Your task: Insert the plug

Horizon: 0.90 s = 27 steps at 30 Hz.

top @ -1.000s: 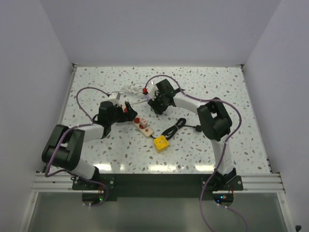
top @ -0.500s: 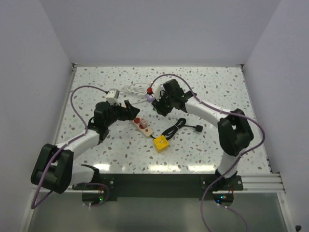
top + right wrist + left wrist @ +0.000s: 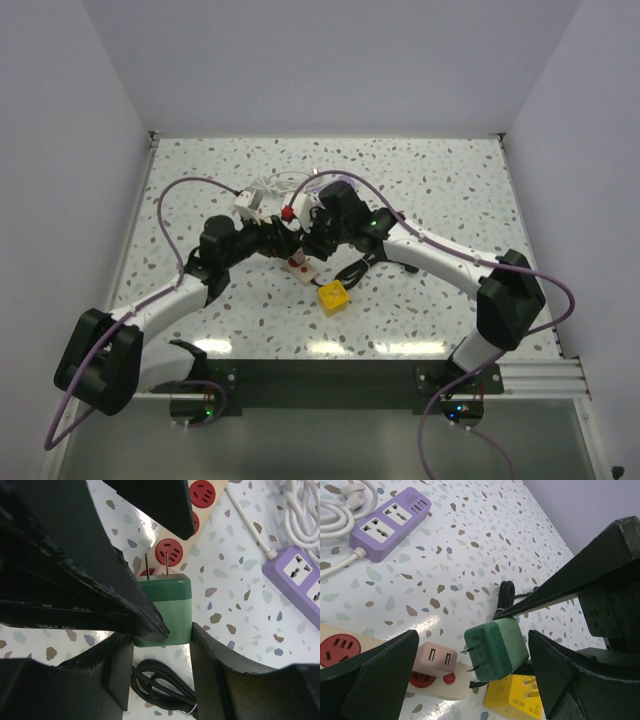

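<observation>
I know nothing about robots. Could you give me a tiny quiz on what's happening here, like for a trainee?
1. What is the right end effector gripping? A) yellow cube B) green plug C) purple power strip
2. True or false: the left end effector is open and holds nothing.
3. Fill in: the small adapter sitting on the beige strip is ___.
Key: 1 B; 2 true; 3 pink.

Green 2-prong plug (image 3: 167, 611) raised, prongs twd beige strip (image 3: 186, 525).
</observation>
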Available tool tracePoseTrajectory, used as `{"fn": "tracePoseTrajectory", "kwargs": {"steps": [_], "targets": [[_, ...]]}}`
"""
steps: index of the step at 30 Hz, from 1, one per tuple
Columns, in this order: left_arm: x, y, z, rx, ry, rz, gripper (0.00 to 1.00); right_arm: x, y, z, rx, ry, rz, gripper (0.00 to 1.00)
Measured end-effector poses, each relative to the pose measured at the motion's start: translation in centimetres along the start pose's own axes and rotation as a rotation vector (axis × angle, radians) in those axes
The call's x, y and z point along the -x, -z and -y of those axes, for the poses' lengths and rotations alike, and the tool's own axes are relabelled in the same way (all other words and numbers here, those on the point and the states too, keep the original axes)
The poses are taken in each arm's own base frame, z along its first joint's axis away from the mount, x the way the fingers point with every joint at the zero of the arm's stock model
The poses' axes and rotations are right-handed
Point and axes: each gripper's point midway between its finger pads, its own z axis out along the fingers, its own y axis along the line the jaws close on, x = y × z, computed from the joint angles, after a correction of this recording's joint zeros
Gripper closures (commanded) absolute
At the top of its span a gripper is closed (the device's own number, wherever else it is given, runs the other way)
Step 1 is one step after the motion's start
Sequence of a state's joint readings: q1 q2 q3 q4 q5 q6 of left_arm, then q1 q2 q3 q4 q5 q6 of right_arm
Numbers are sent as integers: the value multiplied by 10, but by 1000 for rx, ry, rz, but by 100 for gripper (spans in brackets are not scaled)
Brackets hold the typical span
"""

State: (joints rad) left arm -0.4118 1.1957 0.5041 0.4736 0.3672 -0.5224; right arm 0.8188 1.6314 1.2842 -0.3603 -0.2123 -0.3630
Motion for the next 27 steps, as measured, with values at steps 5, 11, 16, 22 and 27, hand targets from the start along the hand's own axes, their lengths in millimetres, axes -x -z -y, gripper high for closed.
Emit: {"fn": "tracePoseTrajectory", "kwargs": {"steps": [5, 11, 16, 22, 27], "targets": [[-2, 0, 7, -41, 14, -3, 13, 2, 0, -6, 10, 9, 4, 100], [-8, -3, 14, -93, 36, -25, 23, -8, 5, -6, -8, 10, -12, 100], [-7, -1, 24, -146, 47, -22, 30, -8, 13, -4, -34, 20, 0, 100], [-12, 0, 36, -224, 79, -36, 35, -3, 24, -3, -53, 37, 39, 100], [-17, 1, 45, -290, 115, -46, 46, -5, 26, -5, -53, 42, 43, 100]]}}
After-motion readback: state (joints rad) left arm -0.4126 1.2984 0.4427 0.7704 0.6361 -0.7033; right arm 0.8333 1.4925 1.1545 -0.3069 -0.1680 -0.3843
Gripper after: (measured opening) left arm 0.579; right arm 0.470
